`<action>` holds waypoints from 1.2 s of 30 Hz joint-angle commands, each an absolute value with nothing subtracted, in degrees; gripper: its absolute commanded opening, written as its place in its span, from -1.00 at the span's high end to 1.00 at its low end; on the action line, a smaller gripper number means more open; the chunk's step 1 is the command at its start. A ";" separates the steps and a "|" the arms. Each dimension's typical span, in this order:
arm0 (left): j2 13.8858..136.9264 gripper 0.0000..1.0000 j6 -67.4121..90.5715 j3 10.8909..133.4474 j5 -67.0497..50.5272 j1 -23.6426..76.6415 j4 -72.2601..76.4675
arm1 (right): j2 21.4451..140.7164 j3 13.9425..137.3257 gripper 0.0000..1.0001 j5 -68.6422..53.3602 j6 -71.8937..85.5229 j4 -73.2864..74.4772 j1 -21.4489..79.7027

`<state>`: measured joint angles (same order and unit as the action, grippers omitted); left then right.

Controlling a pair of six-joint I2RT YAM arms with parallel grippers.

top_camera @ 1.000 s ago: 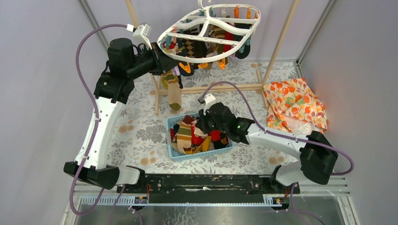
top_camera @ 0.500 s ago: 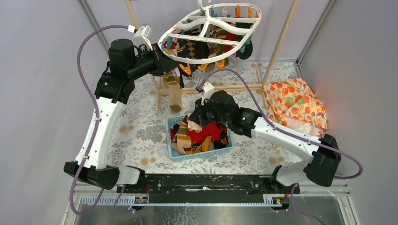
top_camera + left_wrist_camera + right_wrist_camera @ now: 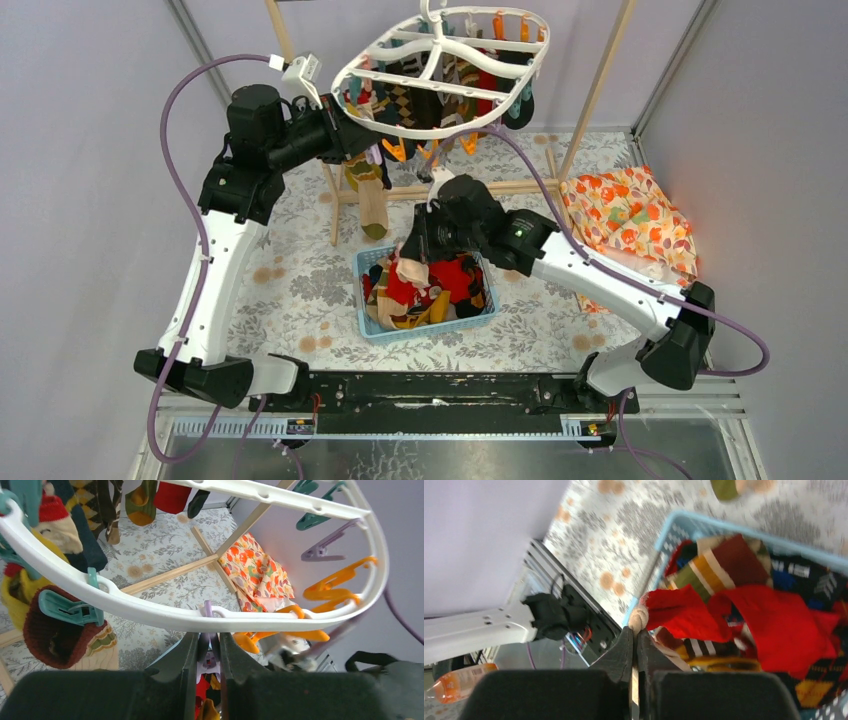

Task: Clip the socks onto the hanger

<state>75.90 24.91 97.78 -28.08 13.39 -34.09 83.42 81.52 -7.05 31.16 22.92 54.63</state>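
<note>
The white oval hanger (image 3: 440, 88) hangs at the back with several socks (image 3: 430, 100) clipped under it. Its rim (image 3: 150, 611) crosses the left wrist view. My left gripper (image 3: 372, 150) is shut on a lilac clip (image 3: 209, 647) just below that rim. My right gripper (image 3: 415, 255) hangs over the blue basket (image 3: 372, 325) and is shut on the tan cuff of a red sock (image 3: 684, 610). The sock trails down into the heap of mixed socks (image 3: 430, 295) in the basket. Orange clips (image 3: 330, 587) and a teal clip (image 3: 67, 611) hang free along the rim.
A wooden rail frame (image 3: 470, 187) stands behind the basket with a green and tan sock (image 3: 370, 205) dangling in front of it. An orange floral cloth (image 3: 625, 225) lies at the right. A bottle (image 3: 454, 690) lies near the left arm's base.
My right gripper has risen and moved back-left over the basket, pulling the red sock up out of the heap. The hanger has tipped slightly. The left gripper keeps its hold.
</note>
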 commanded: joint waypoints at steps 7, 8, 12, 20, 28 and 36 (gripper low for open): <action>73.83 1.00 23.29 95.69 -28.90 12.99 -32.54 | 90.71 73.23 0.92 -20.54 41.38 26.28 53.78; 73.84 1.00 23.23 95.59 -28.76 13.01 -32.51 | 91.69 72.29 0.90 -22.90 42.99 23.05 53.07; 73.74 1.00 22.96 95.41 -28.34 13.01 -32.37 | 95.17 69.98 0.76 -28.66 47.86 14.57 49.63; 73.94 1.00 22.44 95.10 -28.41 13.00 -32.33 | 93.30 60.15 -0.05 -26.05 57.73 -14.44 48.80; 74.40 1.00 22.04 95.11 -28.37 13.01 -32.13 | 81.89 51.05 -0.46 -16.72 40.05 -20.63 51.71; 74.39 1.00 22.24 95.18 -28.96 12.96 -31.95 | 67.79 41.37 -0.43 -11.13 2.64 -13.10 56.68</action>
<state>74.67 23.33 95.50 -28.14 13.13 -33.95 73.19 45.84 -15.33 26.59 -14.90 54.61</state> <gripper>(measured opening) 0.208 0.720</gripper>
